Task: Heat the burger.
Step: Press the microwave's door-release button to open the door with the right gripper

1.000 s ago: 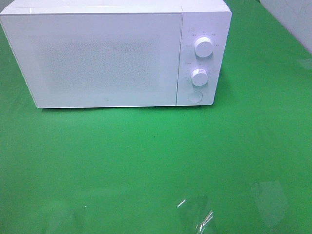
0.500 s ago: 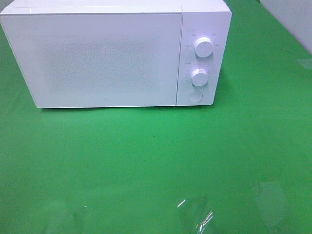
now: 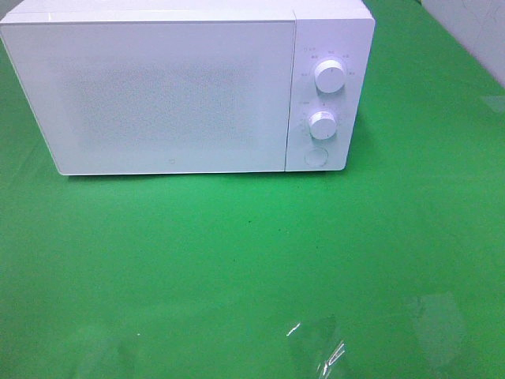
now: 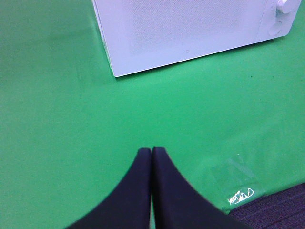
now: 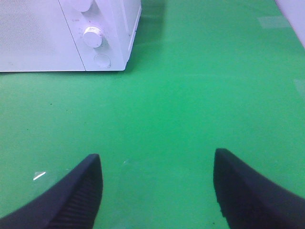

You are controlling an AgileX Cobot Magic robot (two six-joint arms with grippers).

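The burger is out of view in every frame. A white microwave (image 3: 181, 91) stands at the back of the green table with its door closed; it also shows in the left wrist view (image 4: 190, 33) and the right wrist view (image 5: 71, 36). Its two knobs (image 3: 329, 76) and a round button (image 3: 316, 157) are on its right panel. My left gripper (image 4: 151, 151) is shut and empty, high over the green cloth in front of the microwave. My right gripper (image 5: 157, 160) is open and empty, in front of the microwave's right side. Neither gripper shows in the exterior view.
The green cloth (image 3: 237, 260) covers the table. Clear tape patches lie near the front edge (image 3: 319, 351) and show in the left wrist view (image 4: 236, 181). The table's front edge and dark floor (image 4: 276, 210) show in the left wrist view. A pale wall stands at far right (image 3: 473, 31).
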